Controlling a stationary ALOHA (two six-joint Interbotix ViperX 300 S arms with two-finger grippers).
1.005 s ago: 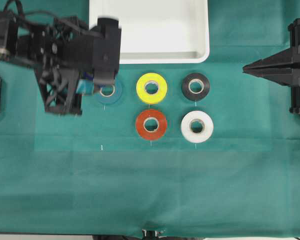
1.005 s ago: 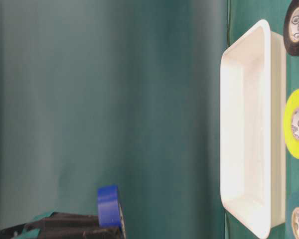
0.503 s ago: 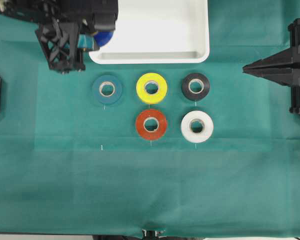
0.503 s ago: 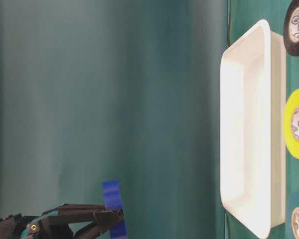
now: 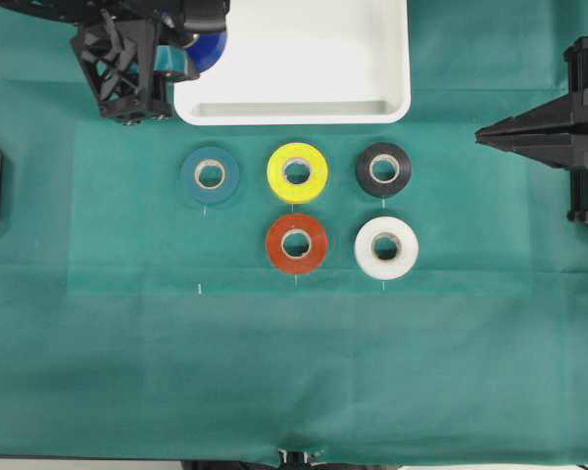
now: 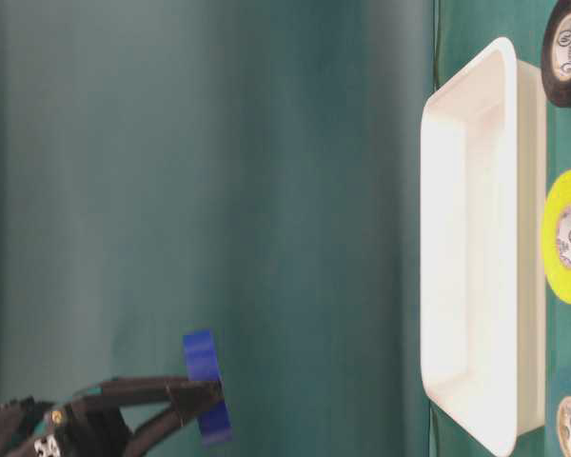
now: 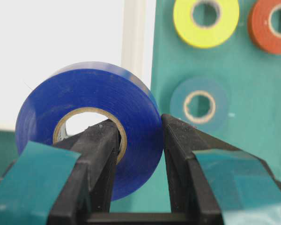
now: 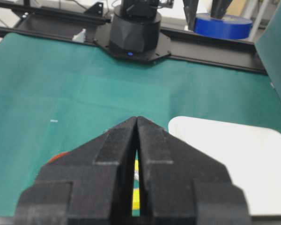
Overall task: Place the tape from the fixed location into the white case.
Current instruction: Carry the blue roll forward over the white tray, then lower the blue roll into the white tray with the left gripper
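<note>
left claw (image 7: 139,154) is clenched on the blue tape roll (image 7: 91,117), one finger through the core, one on the outer wall. a second ago it hung over the teal roll (image 5: 210,175) in the grid; now it has swung up to the near-left corner of the white case (image 5: 392,103), and in the overhead view the blue roll shows at the case's left rim. the table-level view has the roll held well clear of the case, so it's carried, not placed. my read: transport is nearly done, what's left is to move a bit further inboard, lower and let go. risk i'd flag: a drop from here could clip the rim and roll out.

going right on the green table (image 5: 294,372): teal roll, yellow roll (image 5: 297,172), red roll (image 5: 296,243), black roll (image 5: 383,169), white roll (image 5: 386,247), all flat and where they were.

right claw (image 8: 136,140) is parked at the far right, fingers pressed together, gripping nothing.

writing: small printed marks inside the cardboard cores in the table-level view, too small to read. no brand legible.
</note>
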